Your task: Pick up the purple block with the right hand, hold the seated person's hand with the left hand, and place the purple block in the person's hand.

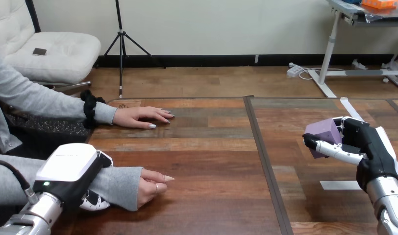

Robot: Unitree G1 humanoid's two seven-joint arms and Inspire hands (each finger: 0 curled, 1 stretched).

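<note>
Entering at 7 o'clock in the head view, the robot's silver left arm ends in the left hand (72, 164), which lies over a grey sleeve (121, 185) at about 8 o'clock. Its white-shelled back covers the top of the sleeve, and its black-and-white fingers (95, 201) show beneath it, so the hand is wrapped round the person's wrist just behind the cuff.

Just to the right of the cuff, the person's lower hand (153, 185) rests on its side on the wooden desk (211, 196), fingers loosely curled and pointing toward 3 o'clock. It holds nothing.

Farther up, at about 10 o'clock, the person's upper hand (143, 117) lies flat and palm down on the desk, well apart from both robot hands.

A dark seam (265, 161) runs down the desk just right of centre, from 12 toward 6 o'clock.

At 3 o'clock, well apart from both of the person's hands, is the purple block (320, 131). The right hand (366, 147) is clamped on it. The thumb lies across the block's lower front, with the fingers behind it and the black palm to its right, and the block faces toward 9 o'clock. Whether the block is clear of the desk is hard to tell.

Below the right hand, near 4 o'clock, a strip of white tape (338, 185) lies flat on the desk. The silver right forearm leaves the view at 5 o'clock.
</note>
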